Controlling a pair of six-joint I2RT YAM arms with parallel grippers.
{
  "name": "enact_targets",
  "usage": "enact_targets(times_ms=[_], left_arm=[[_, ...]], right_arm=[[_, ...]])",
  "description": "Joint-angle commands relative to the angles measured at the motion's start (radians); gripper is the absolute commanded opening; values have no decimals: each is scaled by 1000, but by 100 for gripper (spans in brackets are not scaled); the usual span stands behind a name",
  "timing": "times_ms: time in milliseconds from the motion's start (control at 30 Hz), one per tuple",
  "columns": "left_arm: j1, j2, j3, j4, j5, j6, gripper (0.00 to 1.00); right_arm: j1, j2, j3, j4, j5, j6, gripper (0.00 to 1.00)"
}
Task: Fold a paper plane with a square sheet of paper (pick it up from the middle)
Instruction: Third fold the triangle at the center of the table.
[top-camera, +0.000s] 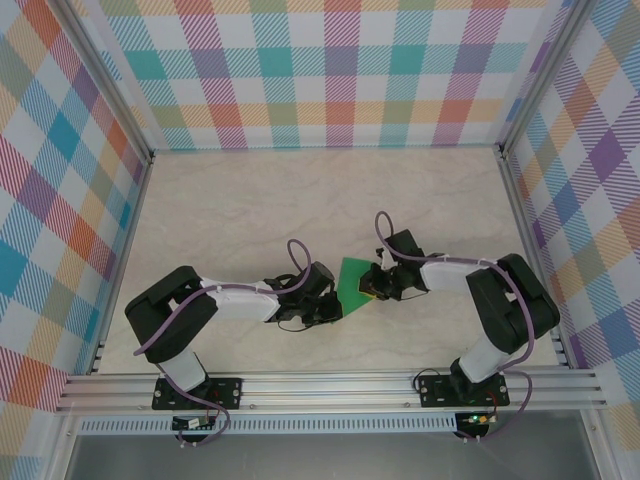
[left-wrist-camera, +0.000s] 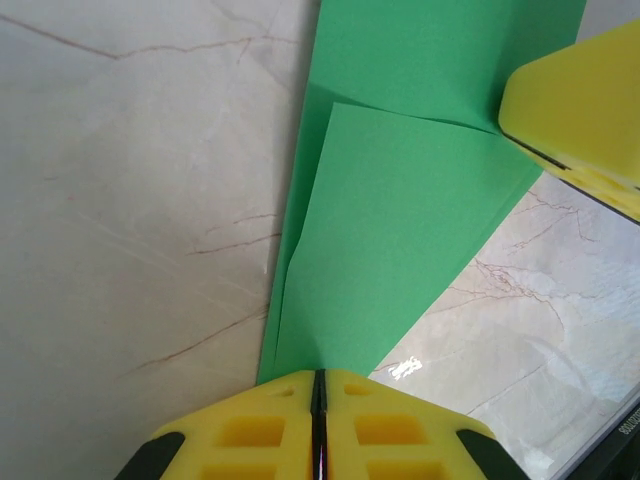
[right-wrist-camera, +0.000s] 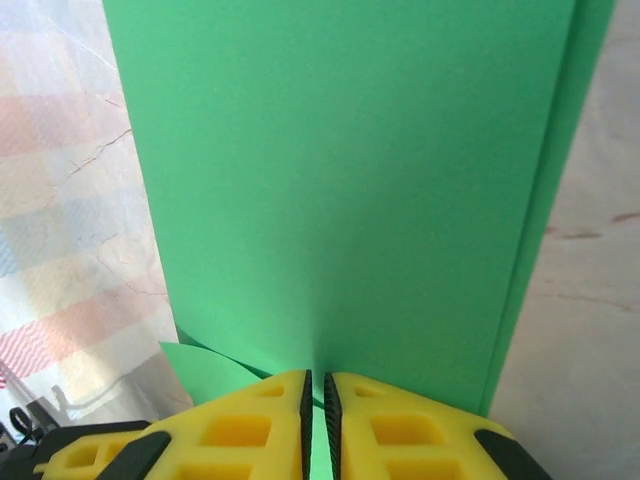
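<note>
Partly folded green paper (top-camera: 352, 283) near the bench (top-camera: 250, 200) front edge spans lengthwise between the arms. Left fingers (left-wrist-camera: 260, 430) pinch one end, right fingers (right-wrist-camera: 250, 430) are slightly open at the paper's middle.

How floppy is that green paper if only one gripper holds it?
Likely floppy: the green paper is thin, curling near the right gripper. Probably light; held only by the left gripper, it may droop.
</note>
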Motion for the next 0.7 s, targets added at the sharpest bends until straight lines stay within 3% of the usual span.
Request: enact_targets(times_ms=[0, 333, 467, 667], left_arm=[[-2, 33, -51, -140, -63, 3, 10], [-2, 33, -49, -136, -56, 3, 10], [-1, 39, -44, -135, -53, 4, 10], [-1, 44, -28, -151, -51, 11, 10]], right_arm=[[-54, -30, -49, 26, 32, -58, 17], [-25, -225, -76, 74, -95, -19, 20], [57, -177, -71, 92, -58, 13, 19], [67, -62, -77, 91, 13, 12, 17]])
